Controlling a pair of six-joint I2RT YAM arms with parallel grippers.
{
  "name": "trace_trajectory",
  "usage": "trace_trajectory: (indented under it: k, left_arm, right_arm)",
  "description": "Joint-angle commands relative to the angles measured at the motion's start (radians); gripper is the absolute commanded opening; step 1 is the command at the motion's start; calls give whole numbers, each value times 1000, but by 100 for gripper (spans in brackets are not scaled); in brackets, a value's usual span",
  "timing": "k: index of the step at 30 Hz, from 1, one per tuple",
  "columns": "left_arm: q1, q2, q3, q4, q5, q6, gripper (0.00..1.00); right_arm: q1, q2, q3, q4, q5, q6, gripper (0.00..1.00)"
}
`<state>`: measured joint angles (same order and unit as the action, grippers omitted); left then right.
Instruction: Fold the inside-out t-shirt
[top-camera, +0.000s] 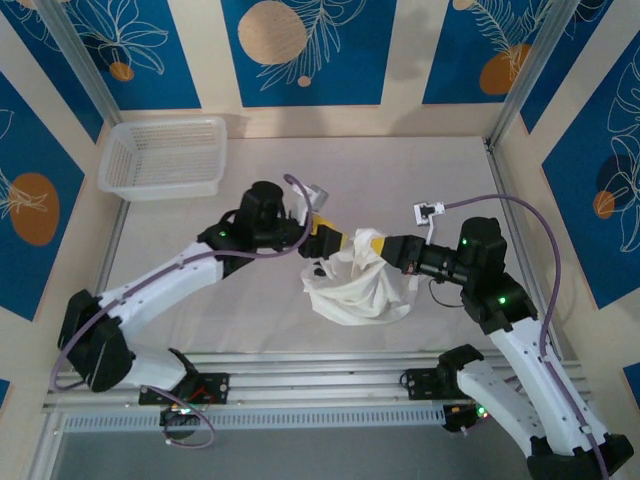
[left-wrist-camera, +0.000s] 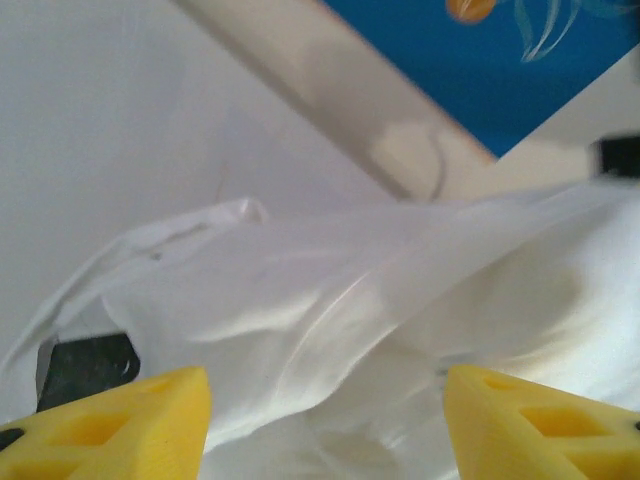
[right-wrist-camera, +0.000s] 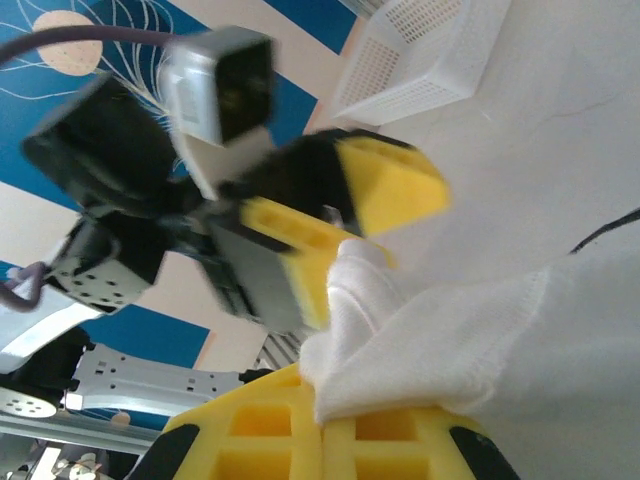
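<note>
Overhead cam is honestly fine: bright, even light from above, everything sharp, just soft shadows on the desk (top-camera: 400, 170) by the basket (top-camera: 165, 155) and under the arms, plus a faint one below the t-shirt (top-camera: 355, 285). Left wrist cam is mushy. The white cloth is nearly blown out with barely any contrast, and the yellow fingers (left-wrist-camera: 130, 420) in the bottom corners are out of focus. Right wrist cam: the left pincer (right-wrist-camera: 350, 240) is smeared with blur, while the hem stitching up close is crisp.
</note>
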<state>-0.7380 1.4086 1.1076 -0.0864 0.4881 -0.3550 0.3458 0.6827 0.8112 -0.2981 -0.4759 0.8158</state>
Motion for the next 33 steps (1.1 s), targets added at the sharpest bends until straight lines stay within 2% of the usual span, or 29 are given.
trace_trajectory:
  k: [1, 4, 7, 9, 10, 11, 13, 14, 15, 19, 21, 24, 28, 32, 33]
  left_arm:
    - [-20, 96, 29, -78, 3, 63, 63]
    - [-100, 195, 124, -139, -10, 102, 66]
    - [-131, 267, 164, -159, -135, 84, 77]
    - [-128, 290, 165, -148, -225, 54, 76]
    - [-125, 297, 170, -152, -271, 45, 70]
    - [-122, 298, 175, -155, -306, 40, 58]
    - [-102, 275, 165, -140, -306, 20, 22]
    - [-86, 250, 158, -126, -276, -5, 8]
    - [-64, 227, 150, -109, -232, -37, 0]
    - [58, 109, 95, 46, 36, -245, 0]
    - [75, 70, 103, 46, 94, -254, 0]
    - [75, 40, 128, -44, 104, -205, 0]
    - [75, 35, 102, -69, 129, -180, 0]
    - [74, 36, 68, -30, 168, -207, 0]
    - [74, 35, 65, -23, 175, -210, 0]
  right_arm:
    - [-2, -11, 0, 62, -79, 22, 0]
    - [-3, -11, -5, 61, -91, 22, 0]
    - [-2, -16, -15, 53, -89, 24, 0]
    - [-4, -27, -26, 51, -83, 30, 0]
    - [-4, -36, -31, 45, -78, 30, 0]
    - [-5, -45, -34, 30, -68, 26, 0]
    - [-11, -64, -37, -29, -23, 5, 0]
    - [-14, -78, -42, -77, 19, -17, 0]
    - [-14, -90, -52, -120, 60, -42, 0]
    - [-14, -149, -257, -190, 233, -185, 0]
    - [-17, -153, -358, -177, 275, -189, 0]
    - [-18, -140, -409, -148, 227, -161, 2]
    - [-17, -140, -333, -177, 239, -151, 32]
    - [22, -105, -263, -82, 110, -182, 45]
    - [48, -82, -244, -69, 124, -201, 50]
